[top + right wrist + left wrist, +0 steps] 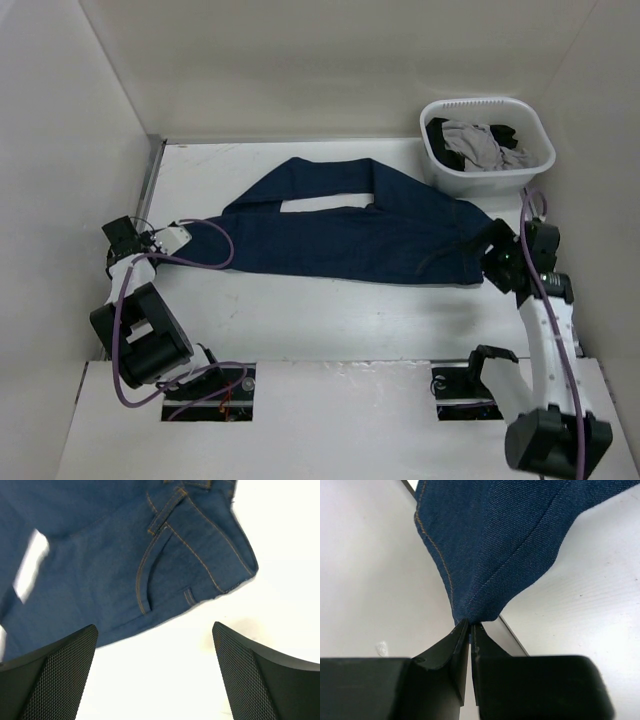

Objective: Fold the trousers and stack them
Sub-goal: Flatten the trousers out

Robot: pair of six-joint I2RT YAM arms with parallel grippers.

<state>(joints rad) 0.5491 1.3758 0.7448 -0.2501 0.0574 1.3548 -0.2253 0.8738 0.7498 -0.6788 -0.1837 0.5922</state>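
In the top view, the trousers (pixel 350 235) are seen stretched across the desk (pixel 300 320), the legs looping apart at the far side. No compact fold is made yet, and stacking is judged undone. In the left wrist view, the left hand (pixel 470 626) is clenched on a pinched end of dark, plain denim. In the right wrist view, the right hand (pixel 154 630) is spread wide, grasping nothing, above the waistband corner and its orange-stitched pocket.

White-black arms (pixel 545 330), purple cables (pixel 200 265), textured black fingers (pixel 55 675)
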